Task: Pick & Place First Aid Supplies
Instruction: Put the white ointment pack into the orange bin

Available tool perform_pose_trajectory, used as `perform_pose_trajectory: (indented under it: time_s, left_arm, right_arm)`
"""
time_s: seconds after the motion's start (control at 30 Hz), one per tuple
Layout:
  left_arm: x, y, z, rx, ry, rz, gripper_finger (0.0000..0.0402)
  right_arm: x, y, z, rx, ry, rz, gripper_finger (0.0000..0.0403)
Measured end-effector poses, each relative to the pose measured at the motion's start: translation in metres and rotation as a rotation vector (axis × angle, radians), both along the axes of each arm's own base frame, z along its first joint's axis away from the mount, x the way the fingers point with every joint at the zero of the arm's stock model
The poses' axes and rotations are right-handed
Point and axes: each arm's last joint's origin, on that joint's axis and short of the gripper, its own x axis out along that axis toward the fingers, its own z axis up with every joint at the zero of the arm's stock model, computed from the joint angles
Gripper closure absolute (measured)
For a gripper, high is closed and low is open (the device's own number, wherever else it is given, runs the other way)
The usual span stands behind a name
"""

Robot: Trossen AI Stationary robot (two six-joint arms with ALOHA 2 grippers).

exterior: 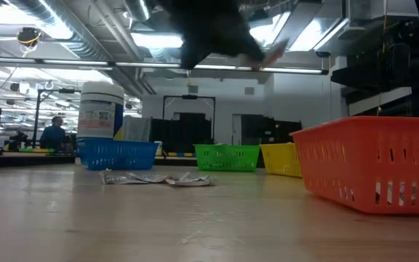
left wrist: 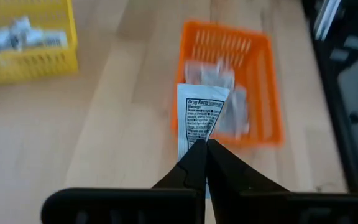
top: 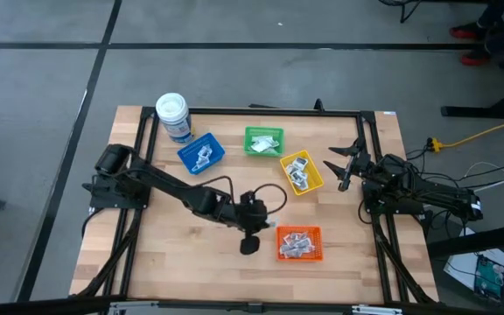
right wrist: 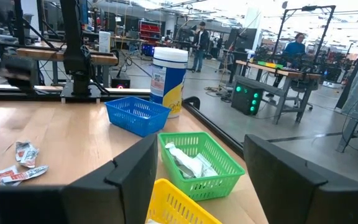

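Most packets already sit sorted in the blue bin (top: 201, 154), green bin (top: 263, 141), yellow bin (top: 302, 171) and orange bin (top: 299, 244). The left hand (left wrist: 205, 147) pinches one printed packet (left wrist: 197, 115) just beside the orange bin, not yet dropped. A few loose packets (right wrist: 18, 163) remain on the surface (top: 147, 262); the right hand (top: 346, 164) waits spread near the yellow bin.

Two matte-black jointed arms (top: 173, 188) – looping black cables, tapered wedge-shaped jaws – no visible markings

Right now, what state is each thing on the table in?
Left tool: shut on a packet, above the table beside the orange bin.
Right tool: open, waiting beside the yellow bin.
Orange, yellow, green bin, blue bin: upright, packets inside.
Loose packets: flat on table.
Jar: upright, lid on.
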Motion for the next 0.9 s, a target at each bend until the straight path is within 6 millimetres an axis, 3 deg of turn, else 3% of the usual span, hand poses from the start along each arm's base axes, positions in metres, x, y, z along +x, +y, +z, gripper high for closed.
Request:
perform_pose_trajectory:
  time_s: [0.13,0.4,0.9]
  left_arm:
    - [0.013,0.002,0.016,-0.03,-0.104,0.02,0.0399]
    - [0.047,0.005,0.029,-0.012,-0.17,0.023,0.0399]
    - [0.111,-0.003,0.0,0.036,-0.141,-0.049,0.0398]
  right_arm:
    - [0.0,0.0,0.0,0.0,0.0,0.0,0.0166]
    - [0.0,0.0,0.0,0.0,0.0,0.0,0.0166]
    - [0.0,0.0,0.0,0.0,0.0,0.0,0.0166]
